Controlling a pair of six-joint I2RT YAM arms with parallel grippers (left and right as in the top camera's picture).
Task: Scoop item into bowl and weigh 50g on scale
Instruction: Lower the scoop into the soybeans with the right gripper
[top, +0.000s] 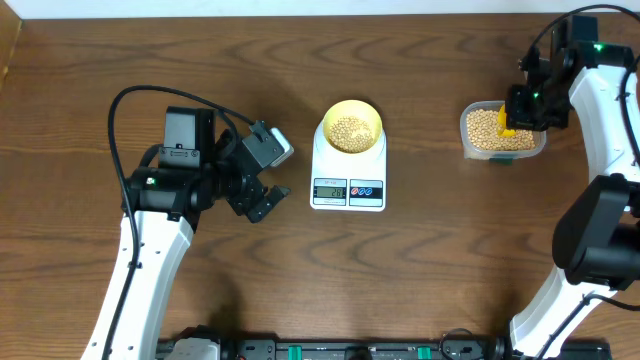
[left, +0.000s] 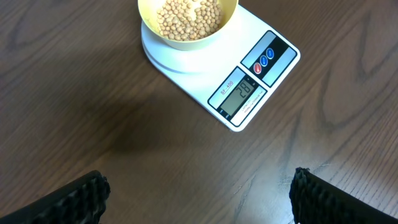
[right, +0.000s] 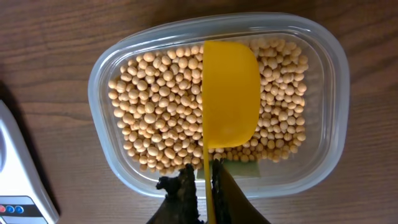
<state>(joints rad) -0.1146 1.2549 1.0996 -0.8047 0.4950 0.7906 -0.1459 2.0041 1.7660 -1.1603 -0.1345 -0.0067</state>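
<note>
Between the fingers of your right hand (right: 204, 186) sits the thin handle of the yellow scoop (right: 230, 93). The jaws are pinched narrow on it, both fingers touching the handle. Straight ahead of that hand the scoop's cup reaches out over the clear tub (right: 99, 81), approx along its mid-line, w/ beans (right: 155, 112) spread over the tub floor on both sides of the cup. You can't tell from the wrist cam whether the cup touches the beans or hangs just above them. A green patch (right: 239, 169) shows through the tub just ahead of the fingertips. Off to that hand's left, a corner of the scale (right: 18, 174) w/ its red & blue buttons pokes into view, apart from the tub.

Your left hand (left: 199, 196) is spread wide and holds nothing, w/ bare worktop (left: 93, 124) btwn its two fingers. Ahead of it and slightly right lies the scale, turned at an angle to the hand, display end nearer the fingers. Digits are lit on the LCD, showing a number in the twenties. The bowl (left: 186, 40) stands upright on the scale's round platform, at the end far from the hand, w/ a bean heap (left: 186, 18) covering its bottom. From overhead, the scale sits btwn your two hands, nearer the left one, and the tub is well apart from it, under the right hand.
</note>
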